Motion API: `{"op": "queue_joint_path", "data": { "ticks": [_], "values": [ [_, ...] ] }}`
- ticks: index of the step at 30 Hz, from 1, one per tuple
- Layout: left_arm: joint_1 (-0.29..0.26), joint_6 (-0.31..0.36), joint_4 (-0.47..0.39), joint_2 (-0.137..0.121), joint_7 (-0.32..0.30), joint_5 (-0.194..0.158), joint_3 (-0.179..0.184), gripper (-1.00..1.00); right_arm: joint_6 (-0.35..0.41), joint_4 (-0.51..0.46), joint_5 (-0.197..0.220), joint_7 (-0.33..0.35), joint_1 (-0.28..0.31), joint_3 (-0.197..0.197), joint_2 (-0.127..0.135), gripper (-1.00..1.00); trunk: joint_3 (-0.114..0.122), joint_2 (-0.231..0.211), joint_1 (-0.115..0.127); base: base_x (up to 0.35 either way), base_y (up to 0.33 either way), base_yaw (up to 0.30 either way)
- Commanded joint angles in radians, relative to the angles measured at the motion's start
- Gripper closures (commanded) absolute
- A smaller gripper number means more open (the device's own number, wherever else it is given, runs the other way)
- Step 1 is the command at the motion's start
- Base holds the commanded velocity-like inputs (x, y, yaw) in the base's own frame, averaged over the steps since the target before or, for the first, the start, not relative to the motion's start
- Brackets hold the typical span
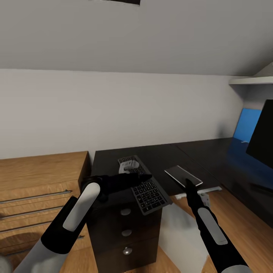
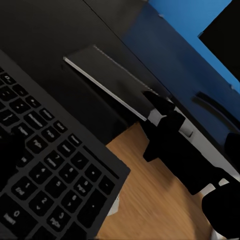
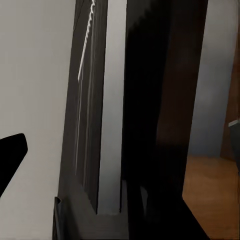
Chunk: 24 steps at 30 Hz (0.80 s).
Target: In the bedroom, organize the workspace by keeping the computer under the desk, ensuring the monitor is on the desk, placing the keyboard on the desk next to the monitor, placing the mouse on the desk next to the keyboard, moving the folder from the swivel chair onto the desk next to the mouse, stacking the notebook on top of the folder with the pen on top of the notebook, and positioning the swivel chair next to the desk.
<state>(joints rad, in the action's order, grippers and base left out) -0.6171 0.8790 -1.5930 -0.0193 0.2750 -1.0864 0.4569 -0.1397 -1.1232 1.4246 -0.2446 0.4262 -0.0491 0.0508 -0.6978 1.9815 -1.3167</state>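
Observation:
The black keyboard (image 1: 148, 191) lies slantwise on the black desk (image 1: 159, 157), its near end hanging past the front edge above the drawers. My left gripper (image 1: 146, 176) reaches across its middle and is open above it; the keys (image 2: 45, 165) show very close in the left wrist view. A thin dark notebook (image 1: 183, 175) (image 2: 107, 80) lies flat to the right. My right gripper (image 1: 188, 185) (image 2: 159, 107) points up over its near end, with one finger (image 3: 10, 155) far to the side. The monitor (image 1: 263, 136) stands at the right. The light-grey computer (image 1: 177, 229) shows under the desk.
A wooden chest (image 1: 41, 178) with long bar handles stands left of the desk. Three drawers with round knobs (image 1: 126, 232) sit under the keyboard. A small pale object (image 1: 129, 164) rests at the keyboard's far end. A blue panel (image 1: 247, 127) stands behind the monitor, under a white shelf (image 1: 252, 80).

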Motion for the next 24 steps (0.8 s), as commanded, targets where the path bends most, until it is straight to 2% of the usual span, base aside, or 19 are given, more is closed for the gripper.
{"op": "queue_joint_path", "data": {
  "ticks": [1,9,24],
  "values": [
    [-0.001,0.001,-0.001,-0.001,0.01,-0.01,0.001,-1.0,-0.009,0.008,0.015,-0.01,0.0,-0.004,0.001,-1.0,-0.001,0.0,0.0,-0.218,0.0,0.0],
    [-0.001,0.001,-0.001,-0.001,0.011,-0.01,0.001,-1.0,-0.009,0.008,0.014,-0.01,0.0,-0.004,0.001,-1.0,-0.001,0.0,0.0,-0.186,0.0,0.0],
    [-0.001,0.001,-0.001,-0.001,0.011,-0.01,0.002,-1.0,-0.009,0.008,0.014,-0.01,0.0,-0.005,0.001,-1.0,-0.001,0.0,0.0,-0.018,0.0,0.0]
  ]
}}
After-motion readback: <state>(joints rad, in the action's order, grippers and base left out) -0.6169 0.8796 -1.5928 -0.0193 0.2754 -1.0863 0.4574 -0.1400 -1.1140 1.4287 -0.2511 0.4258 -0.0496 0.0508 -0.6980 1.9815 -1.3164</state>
